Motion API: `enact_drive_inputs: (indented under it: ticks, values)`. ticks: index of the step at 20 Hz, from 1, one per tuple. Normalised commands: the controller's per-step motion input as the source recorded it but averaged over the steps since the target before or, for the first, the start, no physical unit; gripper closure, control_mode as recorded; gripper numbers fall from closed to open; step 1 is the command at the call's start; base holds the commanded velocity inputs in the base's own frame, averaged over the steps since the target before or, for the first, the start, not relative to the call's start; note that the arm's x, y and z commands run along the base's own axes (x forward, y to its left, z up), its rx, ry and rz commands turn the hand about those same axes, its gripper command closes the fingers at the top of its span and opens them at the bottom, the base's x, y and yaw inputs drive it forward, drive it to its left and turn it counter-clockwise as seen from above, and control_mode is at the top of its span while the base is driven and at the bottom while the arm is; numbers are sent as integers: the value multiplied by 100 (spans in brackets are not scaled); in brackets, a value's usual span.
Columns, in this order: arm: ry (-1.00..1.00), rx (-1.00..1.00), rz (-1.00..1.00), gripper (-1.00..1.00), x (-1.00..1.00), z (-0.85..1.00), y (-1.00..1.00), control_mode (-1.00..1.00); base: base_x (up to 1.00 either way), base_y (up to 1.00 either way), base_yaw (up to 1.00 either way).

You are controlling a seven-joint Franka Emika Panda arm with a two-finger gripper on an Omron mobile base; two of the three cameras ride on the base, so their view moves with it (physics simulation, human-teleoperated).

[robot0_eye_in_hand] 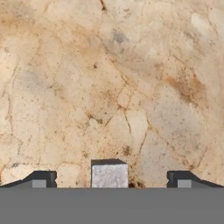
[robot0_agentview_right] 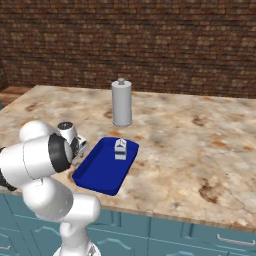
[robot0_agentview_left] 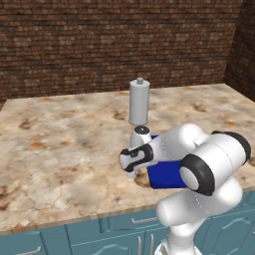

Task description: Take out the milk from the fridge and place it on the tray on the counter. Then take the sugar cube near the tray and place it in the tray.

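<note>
Sugar cube [robot0_eye_in_hand: 109,175] is seen in the hand view lying on the counter [robot0_eye_in_hand: 109,78], squarely between the two dark fingertips [robot0_eye_in_hand: 41,179] of the gripper [robot0_eye_in_hand: 111,180], with bare stone showing on either side of it; the fingers are spread wide and nothing is pinched. Milk [robot0_agentview_right: 120,148] is already set upright in the tray [robot0_agentview_right: 100,172], toward its far end, so the first half of the task is judged done and the cube pick is the step in hand. In the right base view the wrist is placed just beside the tray's left rim, low over the counter; the cube itself is hidden behind the arm there, so its exact gap to the rim cannot be told. A tall grey canister [robot0_agentview_right: 121,102] stands beyond the tray, well apart from the work. The cube is judged very light, rigid and probably crumbly at its corners, with flat faces that suit a parallel pinch. Hold is best taken on two opposite side faces, low and centred, with a gentle close; an off-centre close could make so small a piece be flicked away or rotated out of the fingers.
</note>
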Motion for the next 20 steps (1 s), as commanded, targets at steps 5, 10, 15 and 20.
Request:
enact_drive_inputs:
  ticks: [5,10,15,20]
  values:
    - [0,0,0,-100,15,-14,0,-100,0,0,0]
    - [1,0,0,100,0,-30,4,-100,0,0,0]
    - [2,0,0,100,0,-35,7,-100,0,0,0]
    - [0,0,0,100,-11,-21,0,-100,0,0,0]
